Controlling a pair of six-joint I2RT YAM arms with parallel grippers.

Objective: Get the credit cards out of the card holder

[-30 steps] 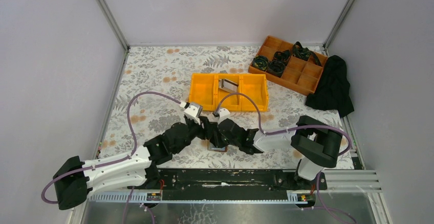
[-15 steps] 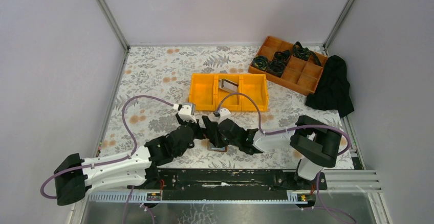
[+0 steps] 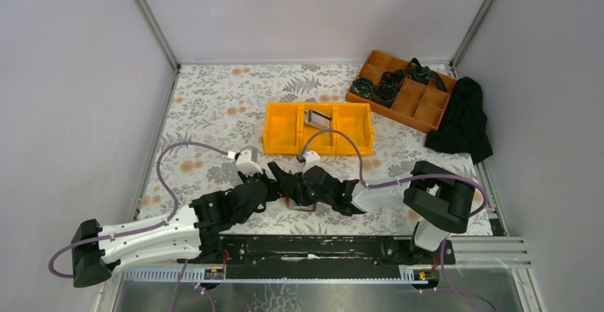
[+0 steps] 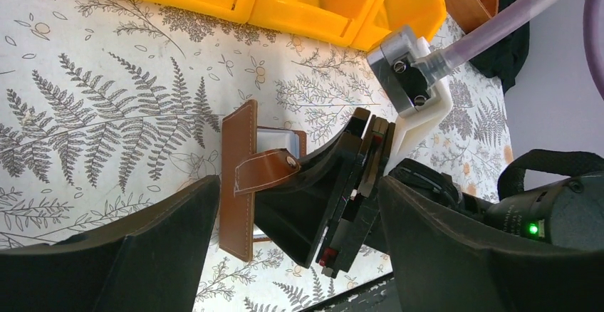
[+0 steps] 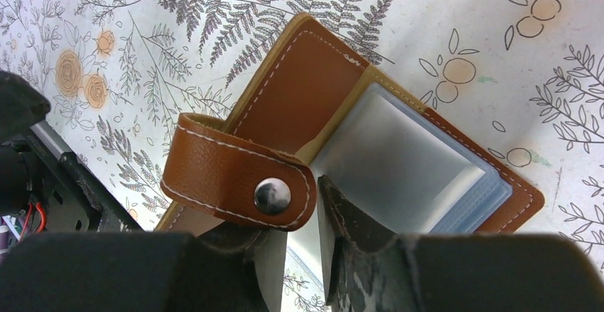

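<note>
- change: over the last second the left gripper has pulled back from the front wall of the yellow bin toward the near-left; it now hovers well above the table, just left of the right gripper.
- nothing else moved: the right arm, the bin and the card holder are all where they were.
- left fingers: spread wide, nothing between the pads. in its wrist view the holder and the right gripper's black finger fill the gap ahead, not yet inside it.
- right fingers: almost closed, with a pale sliver in the narrow gap. they look clamped on the holder's near edge just under the strap, pinning it to the table. whether that sliver is a sleeve or a card, i can't tell.
- holder: lies open on the floral table between the two grippers, cover folded back, strap unsnapped, clear sleeves fanned away from the right fingers.
- credit cards: one grey card with a dark stripe stands tilted in the bin's middle compartment, well apart from both grippers. the sleeves read pale grey, so whether more cards are inside is unclear.
- my read: the left arm is back for another pull with the right as anchor. the task isn't finished unless the sleeves are empty.
- next grab needs the left pads on a sleeve's open edge, clear of the strap.
</note>
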